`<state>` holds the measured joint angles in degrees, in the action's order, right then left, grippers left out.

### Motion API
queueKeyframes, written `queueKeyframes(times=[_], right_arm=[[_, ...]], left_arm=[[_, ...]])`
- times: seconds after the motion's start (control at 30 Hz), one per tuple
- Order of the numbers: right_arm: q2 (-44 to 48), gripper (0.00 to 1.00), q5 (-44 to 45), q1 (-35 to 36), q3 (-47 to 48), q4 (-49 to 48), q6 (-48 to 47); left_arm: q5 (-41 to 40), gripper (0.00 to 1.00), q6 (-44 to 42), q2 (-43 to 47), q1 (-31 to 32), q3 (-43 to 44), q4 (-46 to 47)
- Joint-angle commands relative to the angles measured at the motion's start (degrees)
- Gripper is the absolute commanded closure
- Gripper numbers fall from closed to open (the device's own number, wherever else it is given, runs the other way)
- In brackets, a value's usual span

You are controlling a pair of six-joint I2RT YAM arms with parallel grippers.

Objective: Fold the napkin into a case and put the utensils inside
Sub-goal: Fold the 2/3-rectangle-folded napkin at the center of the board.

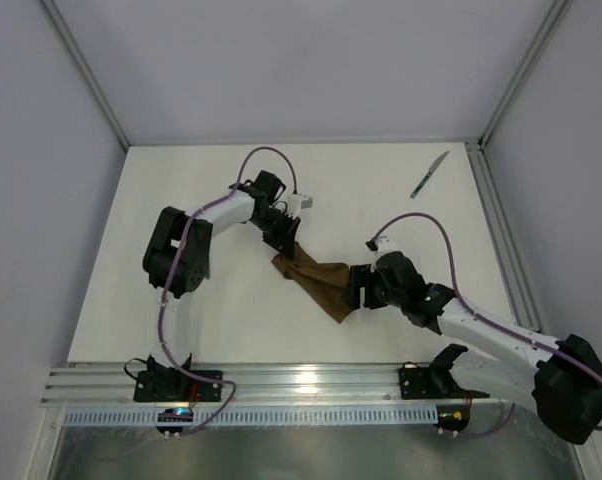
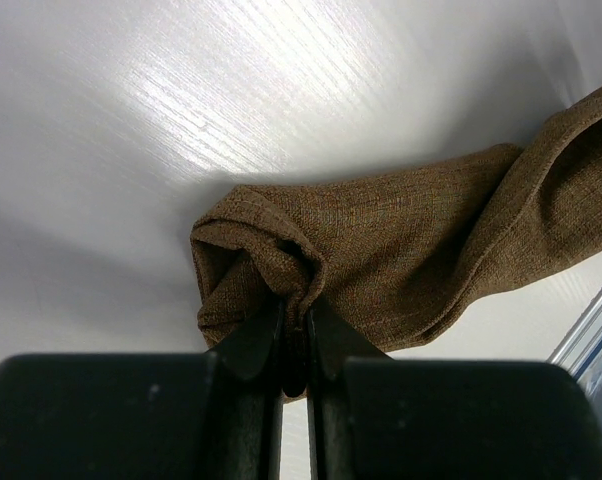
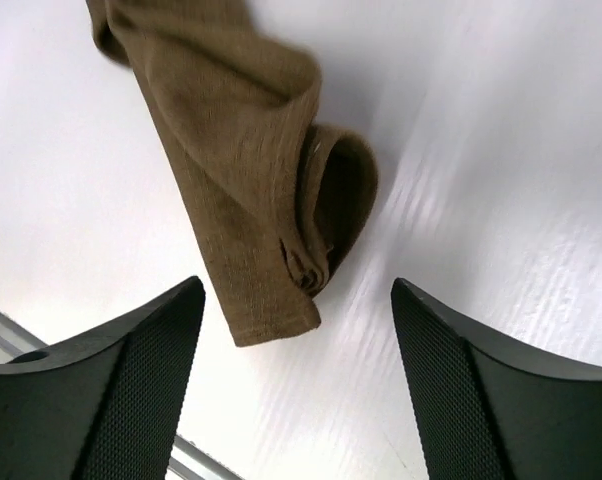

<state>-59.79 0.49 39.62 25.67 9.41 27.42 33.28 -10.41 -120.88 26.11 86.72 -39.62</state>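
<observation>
Overhead, napkin partly hidden by right gripper, fingers wide, empty, left gripper clamped on it.

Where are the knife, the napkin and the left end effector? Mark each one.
knife point(image 1: 430, 175), top external view, about halfway along its length.
napkin point(image 1: 316, 278), top external view, middle of the bunched cloth.
left end effector point(image 2: 297, 318), left wrist view, between the fingertips pinching the napkin.

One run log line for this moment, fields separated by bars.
left hand: shut on napkin end | right hand: open at other end, holding nothing | knife: lying apart, far right
</observation>
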Motion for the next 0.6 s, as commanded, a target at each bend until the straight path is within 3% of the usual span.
queueKeyframes(times=[0.0, 0.13, 0.23, 0.43, 0.47, 0.57], right_arm=[[5.9, 0.2, -5.8, -5.7, 3.4, 2.4, -3.1], [1.4, 0.1, -12.6, -14.5, 6.0, -1.7, -4.0], [-7.7, 0.1, -21.0, -20.0, 9.2, -6.1, -3.7], [-20.7, 0.19, -28.6, -20.8, 13.6, -12.9, -2.8], [-21.7, 0.27, -29.3, -20.8, 14.0, -14.1, -2.2], [-24.2, 0.34, -30.4, -20.9, 14.0, -17.0, -1.4]], left_arm=[[-5.2, 1.0, -0.5, -1.1, 0.2, -3.7, -4.2], [-5.4, 1.0, -0.3, -0.8, 0.3, -4.0, -4.1], [-5.5, 1.0, 0.0, -0.8, 0.3, -4.1, -4.0], [-5.4, 1.0, 0.0, -0.8, 0.3, -4.2, -4.0], [-5.4, 1.0, 0.0, -0.7, 0.3, -4.2, -3.9], [-5.4, 1.0, 0.0, -0.7, 0.3, -4.3, -3.7]])
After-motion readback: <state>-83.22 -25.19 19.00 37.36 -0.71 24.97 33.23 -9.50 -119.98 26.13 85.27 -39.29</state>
